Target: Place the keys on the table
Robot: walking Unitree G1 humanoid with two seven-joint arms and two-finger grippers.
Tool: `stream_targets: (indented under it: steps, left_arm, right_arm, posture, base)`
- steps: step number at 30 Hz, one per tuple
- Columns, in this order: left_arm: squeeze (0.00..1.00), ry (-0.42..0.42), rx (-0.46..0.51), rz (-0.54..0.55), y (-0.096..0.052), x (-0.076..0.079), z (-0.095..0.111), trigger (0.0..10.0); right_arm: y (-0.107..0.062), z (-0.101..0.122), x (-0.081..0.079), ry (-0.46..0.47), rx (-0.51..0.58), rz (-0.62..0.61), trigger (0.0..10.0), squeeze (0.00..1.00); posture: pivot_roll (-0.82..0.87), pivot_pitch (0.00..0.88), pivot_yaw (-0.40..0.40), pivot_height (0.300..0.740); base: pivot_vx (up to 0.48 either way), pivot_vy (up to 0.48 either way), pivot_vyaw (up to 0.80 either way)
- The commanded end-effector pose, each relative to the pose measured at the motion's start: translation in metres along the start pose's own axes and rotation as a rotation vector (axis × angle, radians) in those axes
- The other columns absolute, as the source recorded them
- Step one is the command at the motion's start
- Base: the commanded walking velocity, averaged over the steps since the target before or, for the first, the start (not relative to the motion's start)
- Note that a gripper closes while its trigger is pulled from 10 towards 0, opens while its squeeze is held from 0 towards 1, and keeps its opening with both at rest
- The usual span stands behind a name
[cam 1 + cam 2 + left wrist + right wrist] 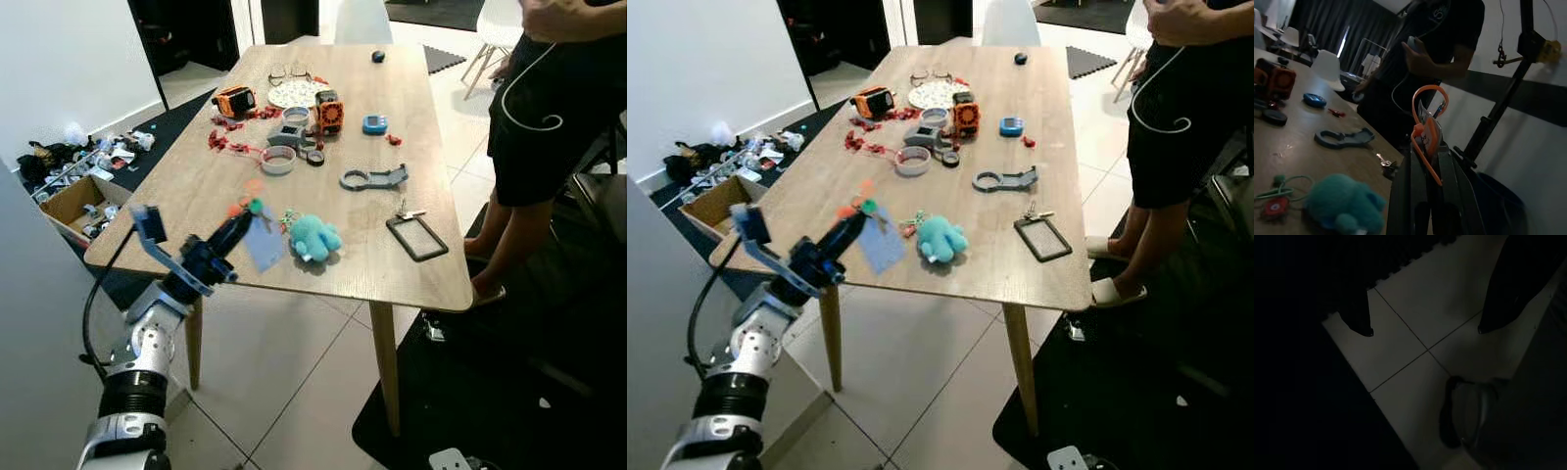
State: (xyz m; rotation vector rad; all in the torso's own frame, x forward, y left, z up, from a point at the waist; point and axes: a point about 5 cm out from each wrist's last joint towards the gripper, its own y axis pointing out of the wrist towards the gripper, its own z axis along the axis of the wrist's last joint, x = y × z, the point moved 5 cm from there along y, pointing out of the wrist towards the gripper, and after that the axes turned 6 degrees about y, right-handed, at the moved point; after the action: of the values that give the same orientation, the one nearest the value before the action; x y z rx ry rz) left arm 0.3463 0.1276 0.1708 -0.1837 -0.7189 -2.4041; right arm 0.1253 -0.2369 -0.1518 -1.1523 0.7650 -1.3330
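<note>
My left gripper (243, 219) reaches over the near left part of the wooden table (392, 108), shut on the keys (253, 207). They are a bunch on an orange loop with a grey-blue card (265, 245) hanging below. In the left wrist view the orange loop and tag (1426, 128) stick up from between the closed fingers (1449, 176). The bunch hangs well above the tabletop, left of a teal plush toy (315, 238). My right gripper (1424, 330) hangs idle over the tiled floor, its fingers apart and holding nothing.
On the table lie a black badge holder (416, 238), a grey tool (374, 178), tape rolls, orange gadgets (330, 112) and red bits. A person (554, 117) stands at the table's right side. A box of clutter (73, 201) sits on the floor at left.
</note>
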Motion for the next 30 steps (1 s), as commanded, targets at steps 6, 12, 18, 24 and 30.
stream_targets:
  steps: [6, 12, 18, 24, 30]
  left_arm:
    - [0.0, -0.004, -0.021, 0.007, -0.003, 0.002, -0.009, 10.0]
    - [0.0, -0.001, -0.059, 0.003, 0.0, 0.006, -0.016, 10.0]
    - [0.0, 0.126, -0.212, -0.002, 0.002, 0.007, -0.035, 10.0]
    - [0.0, 0.204, -0.307, -0.009, 0.01, 0.009, -0.051, 10.0]
    - [0.0, 0.328, -0.49, -0.036, 0.014, 0.012, -0.086, 10.0]
  right_arm:
    - [0.0, -0.001, -0.006, -0.011, -0.004, 0.016, 10.0, 0.0]
    - [0.0, 0.0, -0.006, -0.021, -0.003, 0.015, 10.0, 0.0]
    - [0.0, 0.001, -0.006, -0.024, -0.001, 0.015, 10.0, 0.0]
    - [0.0, 0.0, -0.006, -0.025, -0.005, 0.015, 10.0, 0.0]
    - [0.0, -0.003, -0.008, -0.017, -0.009, 0.014, 10.0, 0.0]
  posture:
    - [-0.08, 0.03, 0.086, 0.74]
    - [-0.07, 0.028, 0.084, 0.74]
    - [-0.08, 0.034, 0.087, 0.74]
    - [-0.08, 0.04, 0.091, 0.74]
    - [-0.09, 0.047, 0.105, 0.74]
  base:
    - [0.332, 0.0, 0.0]
    - [0.256, 0.0, 0.0]
    - [0.0, 0.0, 0.0]
    - [0.0, 0.0, 0.0]
    - [0.0, 0.0, 0.0]
